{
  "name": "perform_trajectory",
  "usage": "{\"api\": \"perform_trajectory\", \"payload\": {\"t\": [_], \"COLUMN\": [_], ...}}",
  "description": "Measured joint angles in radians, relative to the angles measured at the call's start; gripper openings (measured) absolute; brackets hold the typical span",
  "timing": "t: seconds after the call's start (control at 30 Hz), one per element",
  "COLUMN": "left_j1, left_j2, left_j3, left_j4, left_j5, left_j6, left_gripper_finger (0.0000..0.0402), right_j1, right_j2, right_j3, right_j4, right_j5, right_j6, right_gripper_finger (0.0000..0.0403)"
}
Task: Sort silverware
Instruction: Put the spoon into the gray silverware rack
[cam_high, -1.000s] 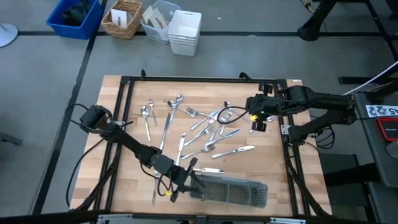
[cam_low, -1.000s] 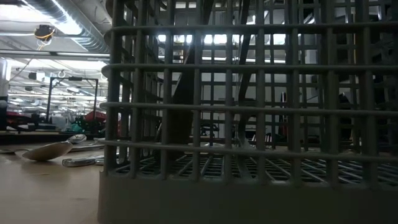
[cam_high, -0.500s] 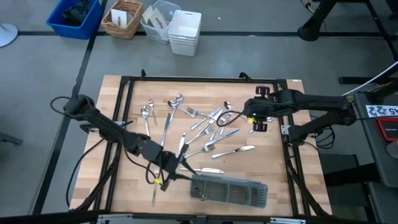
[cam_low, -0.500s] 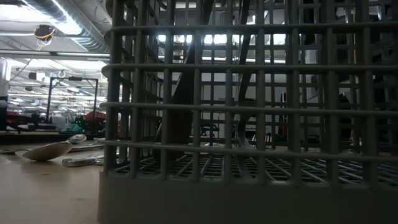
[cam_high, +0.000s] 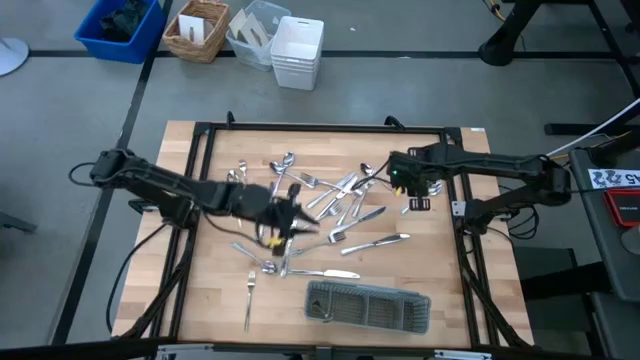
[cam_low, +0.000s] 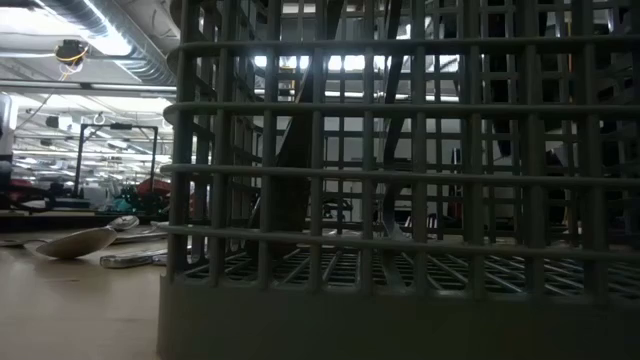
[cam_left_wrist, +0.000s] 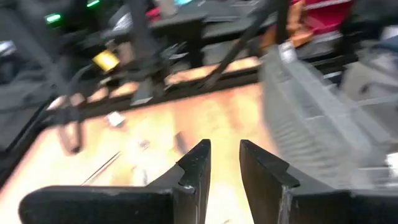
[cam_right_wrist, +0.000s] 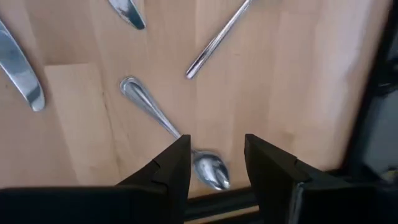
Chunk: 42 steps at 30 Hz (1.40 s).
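The silverware (cam_high: 335, 205), several forks, spoons and knives, lies scattered flat on the wooden table's middle. The grey mesh tray (cam_high: 368, 305) lies near the front edge and fills the low view (cam_low: 400, 200). My left gripper (cam_high: 290, 222) hovers over the left part of the pile. In its wrist view (cam_left_wrist: 225, 146) it is open with nothing between the fingers. My right gripper (cam_high: 400, 180) points down at the pile's right side. It is open (cam_right_wrist: 216, 140), its fingers standing either side of the bowl of a spoon (cam_right_wrist: 205, 169) below them.
A black frame (cam_high: 200, 200) rims the table. Beyond the far edge stand a blue bin (cam_high: 120, 25), a wicker basket (cam_high: 197, 28), a clear container (cam_high: 255, 30) and a white bin (cam_high: 298, 50). A lone fork (cam_high: 248, 298) lies left of the tray.
My left gripper has risen from the tray's left end and swung toward the far edge, coming over the silverware pile. My right gripper has sunk toward the table. The silverware and tray have stayed in place.
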Motion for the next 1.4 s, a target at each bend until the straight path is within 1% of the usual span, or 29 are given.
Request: {"api": "perform_trajectory", "payload": {"t": [0.13,0.3,0.47,0.6,0.77,0.9,1.13,1.3,1.4], "left_j1": [0.112,0.244,0.347,0.401,0.436,0.443,0.443,0.443,0.443], "left_j2": [0.0,0.0,0.0,0.0,0.0,0.0,0.0,0.0,0.0], "left_j3": [0.0,-0.001,-0.001,-0.001,-0.001,-0.001,-0.001,-0.001,-0.001], "left_j4": [-0.078,-0.112,-0.119,-0.119,-0.122,-0.125,-0.124,-0.124,-0.124], "left_j5": [0.037,0.137,0.213,0.232,0.233,0.233,0.233,0.233,0.233], "left_j6": [0.002,0.02,0.049,0.053,0.053,0.053,0.061,0.06,0.06], "left_gripper_finger": [0.0071,0.0063,0.0057,0.0056,0.0056,0.0056,0.0056,0.0056,0.0056], "right_j1": [-0.082,-0.164,-0.207,-0.219,-0.219,-0.219,-0.219,-0.219,-0.219], "right_j2": [-0.001,0.0,0.0,0.0,0.0,0.0,0.0,0.001,-0.001], "right_j3": [-0.053,-0.136,-0.237,-0.301,-0.339,-0.369,-0.425,-0.461,-0.478], "right_j4": [0.057,0.106,0.171,0.237,0.249,0.264,0.352,0.419,0.434], "right_j5": [-0.06,-0.09,-0.105,-0.106,-0.107,-0.108,-0.114,-0.106,-0.104], "right_j6": [-0.054,-0.127,-0.201,-0.206,-0.206,-0.206,-0.208,-0.254,-0.255], "right_gripper_finger": [0.015,0.015,0.015,0.015,0.0149,0.0149,0.0149,0.0149,0.0149]}}
